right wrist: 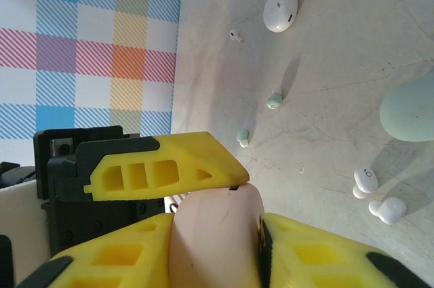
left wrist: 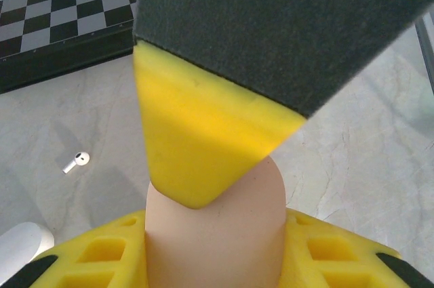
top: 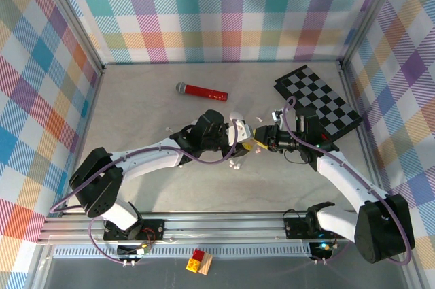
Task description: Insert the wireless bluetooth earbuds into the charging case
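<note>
Your left hand [top: 239,141] and right hand [top: 262,145] both pinch one pink case [right wrist: 213,240]. Five earbuds [right wrist: 274,101] and two more cases [right wrist: 280,9] dot the surface [right wrist: 325,64] near a checkerboard [top: 316,98].

My fingers [right wrist: 319,251] grip the pink case [right wrist: 213,234] between them. Green earbuds [right wrist: 274,100] and white earbuds [right wrist: 388,210] lie loose on the table [right wrist: 352,64] beyond.

Marbled table [top: 146,115], scattered earbuds [right wrist: 274,100], microphone [top: 202,90], checkerboard [top: 319,102]
</note>
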`<state>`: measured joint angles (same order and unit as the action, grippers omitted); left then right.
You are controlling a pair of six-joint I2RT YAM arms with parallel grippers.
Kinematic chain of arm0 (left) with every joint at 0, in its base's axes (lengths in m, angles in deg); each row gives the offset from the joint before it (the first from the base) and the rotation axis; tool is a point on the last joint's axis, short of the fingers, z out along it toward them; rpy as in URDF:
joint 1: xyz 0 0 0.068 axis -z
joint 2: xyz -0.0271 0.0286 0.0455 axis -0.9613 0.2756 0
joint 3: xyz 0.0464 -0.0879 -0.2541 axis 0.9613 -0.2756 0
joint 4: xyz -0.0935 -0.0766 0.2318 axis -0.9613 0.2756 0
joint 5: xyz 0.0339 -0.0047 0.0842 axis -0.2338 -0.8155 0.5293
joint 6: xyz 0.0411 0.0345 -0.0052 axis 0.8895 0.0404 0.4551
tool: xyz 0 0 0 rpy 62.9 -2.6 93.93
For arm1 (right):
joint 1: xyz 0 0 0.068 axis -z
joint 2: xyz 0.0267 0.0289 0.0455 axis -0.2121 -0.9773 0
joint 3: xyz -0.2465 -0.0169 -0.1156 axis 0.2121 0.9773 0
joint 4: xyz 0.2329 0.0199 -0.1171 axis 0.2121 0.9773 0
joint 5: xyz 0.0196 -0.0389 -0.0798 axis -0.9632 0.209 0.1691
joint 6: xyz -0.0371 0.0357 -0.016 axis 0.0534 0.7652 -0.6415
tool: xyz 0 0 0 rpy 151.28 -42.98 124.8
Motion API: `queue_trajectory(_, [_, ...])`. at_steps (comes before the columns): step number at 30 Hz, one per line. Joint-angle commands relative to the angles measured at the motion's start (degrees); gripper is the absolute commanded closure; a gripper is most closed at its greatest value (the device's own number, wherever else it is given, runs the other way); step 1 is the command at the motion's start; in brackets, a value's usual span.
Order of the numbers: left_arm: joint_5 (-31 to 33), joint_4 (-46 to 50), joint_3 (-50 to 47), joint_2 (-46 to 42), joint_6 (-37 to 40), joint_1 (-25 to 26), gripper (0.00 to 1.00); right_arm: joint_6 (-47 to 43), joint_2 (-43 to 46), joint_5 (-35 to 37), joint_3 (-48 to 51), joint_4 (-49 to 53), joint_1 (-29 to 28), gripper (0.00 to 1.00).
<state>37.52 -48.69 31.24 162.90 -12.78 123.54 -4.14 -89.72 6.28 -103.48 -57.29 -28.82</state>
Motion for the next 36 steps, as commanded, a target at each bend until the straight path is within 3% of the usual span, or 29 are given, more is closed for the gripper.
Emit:
queue_trajectory(1, [-0.17, -2.28, -0.77, -0.87, 0.27, 1.0, 0.66, 0.91, -0.77, -1.07, -0.31, -0.93, -0.03, 0.71])
queue_trajectory(3, [1.0, -2.98, -0.92, -0.95, -0.54, 1.0, 0.66, 0.94, -0.69, -1.27, -0.3, -0.69, -0.03, 0.71])
queue_trajectory(7, [2.62, -3.44, -0.43, -0.61, -1.73, 1.0, 0.66, 0.76, -0.72, -1.44, -0.48, 0.03, -0.03, 0.59])
queue_trajectory(10, [2.81, -3.98, -0.12, 0.06, -2.18, 1.02, 0.65, 0.7, -0.99, -1.79, -0.57, 0.18, -0.03, 0.58])
queue_trajectory(19, [2.56, -4.48, -0.33, -0.05, -2.18, 1.0, 0.63, 0.39, 0.04, -0.86, -0.75, 1.27, -0.03, 0.8])
queue_trajectory(23, [1.91, -12.85, -4.41, -1.49, -5.44, 0.92, 0.51, 2.88, 1.24, 0.07, -0.33, 0.44, 0.68, 0.82])
queue_trajectory(28, [-3.86, -26.23, -8.75, -1.35, -14.51, -1.73, 0.25, 13.63, 1.26, -6.45, 3.7, -10.48, 5.66, 0.85])
queue_trajectory(31, [-5.77, -37.02, -12.0, -0.96, -17.31, -2.67, 0.16, 19.5, 1.3, -9.9, 5.45, -17.33, 7.64, 0.87])
queue_trajectory(36, [-7.52, -47.22, -13.58, 0.69, -22.13, -3.74, 0.13, 28.23, 1.86, -13.97, 6.64, -28.04, 8.56, 0.87])
